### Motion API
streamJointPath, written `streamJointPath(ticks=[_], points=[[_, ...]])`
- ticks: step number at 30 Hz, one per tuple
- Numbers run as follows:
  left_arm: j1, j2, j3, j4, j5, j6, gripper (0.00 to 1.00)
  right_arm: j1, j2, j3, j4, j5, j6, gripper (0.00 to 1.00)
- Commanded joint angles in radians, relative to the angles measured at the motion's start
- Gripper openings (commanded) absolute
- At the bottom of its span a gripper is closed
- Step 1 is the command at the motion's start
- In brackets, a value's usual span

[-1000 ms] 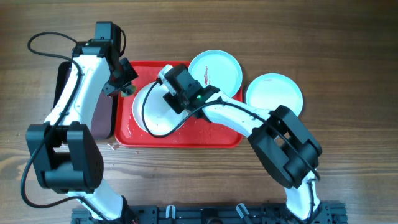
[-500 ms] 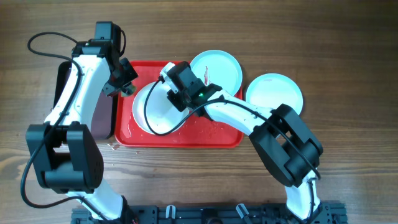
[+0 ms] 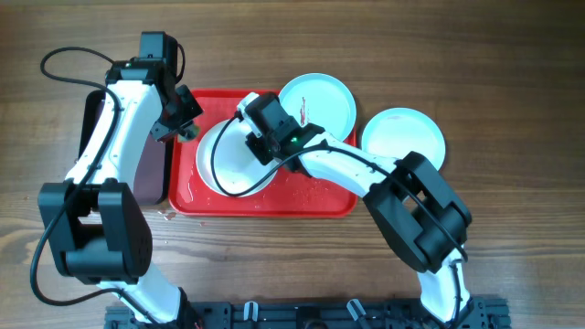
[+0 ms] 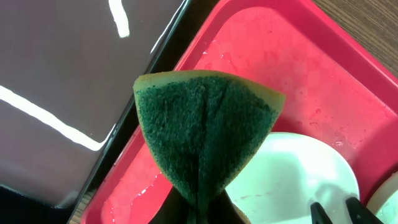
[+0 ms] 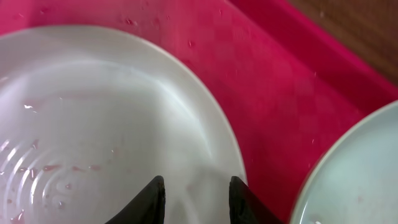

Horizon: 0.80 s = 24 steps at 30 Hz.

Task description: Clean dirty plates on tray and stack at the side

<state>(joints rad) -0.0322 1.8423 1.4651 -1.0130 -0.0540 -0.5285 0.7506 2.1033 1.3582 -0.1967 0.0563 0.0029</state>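
The white plate point(image 3: 228, 169) lies on the left half of the red tray point(image 3: 311, 201); faint pink smears show on it in the right wrist view point(image 5: 93, 124). My right gripper point(image 5: 196, 190) is partly open, its fingers just above the plate's right edge point(image 3: 254, 139). A turquoise plate point(image 3: 320, 99) with a dark red smear rests over the tray's back right rim. A second turquoise plate point(image 3: 403, 137) sits on the table to the right. My left gripper point(image 3: 186, 131) is shut on a green sponge point(image 4: 205, 130), held above the tray's left end.
A black tray with a brownish inside point(image 3: 151, 174) stands against the red tray's left side, mostly under my left arm; it also shows in the left wrist view point(image 4: 62, 74). Water drops lie on the red tray point(image 4: 273, 68). Wooden table point(image 3: 512, 73) surrounds everything.
My right gripper has shifted slightly to the right over the white plate's edge. The left arm and the sponge have not moved.
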Motion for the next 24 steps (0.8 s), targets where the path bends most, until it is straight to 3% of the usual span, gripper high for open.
streamJointPath(ticks=[1, 4, 10, 13, 18, 24], points=[[0.002, 0.004, -0.008, 0.002, 0.013, 0.015, 0.04, -0.015, 0.04, 0.008, -0.004, 0.057, 0.08, 0.4], [0.002, 0.004, -0.008, 0.002, 0.013, 0.015, 0.04, -0.024, 0.039, 0.01, 0.013, 0.057, 0.078, 0.53], [0.002, 0.004, -0.008, 0.002, 0.013, 0.015, 0.04, -0.031, 0.009, 0.018, 0.016, -0.017, 0.076, 0.54], [0.002, 0.004, -0.008, 0.002, 0.013, 0.015, 0.04, -0.03, 0.007, 0.018, -0.016, -0.085, 0.131, 0.5], [0.002, 0.004, -0.008, 0.002, 0.025, 0.015, 0.04, -0.029, 0.007, 0.018, -0.126, -0.106, 0.403, 0.31], [0.002, 0.004, -0.008, 0.002, 0.039, 0.015, 0.04, -0.009, 0.007, 0.018, -0.21, -0.131, 0.57, 0.32]])
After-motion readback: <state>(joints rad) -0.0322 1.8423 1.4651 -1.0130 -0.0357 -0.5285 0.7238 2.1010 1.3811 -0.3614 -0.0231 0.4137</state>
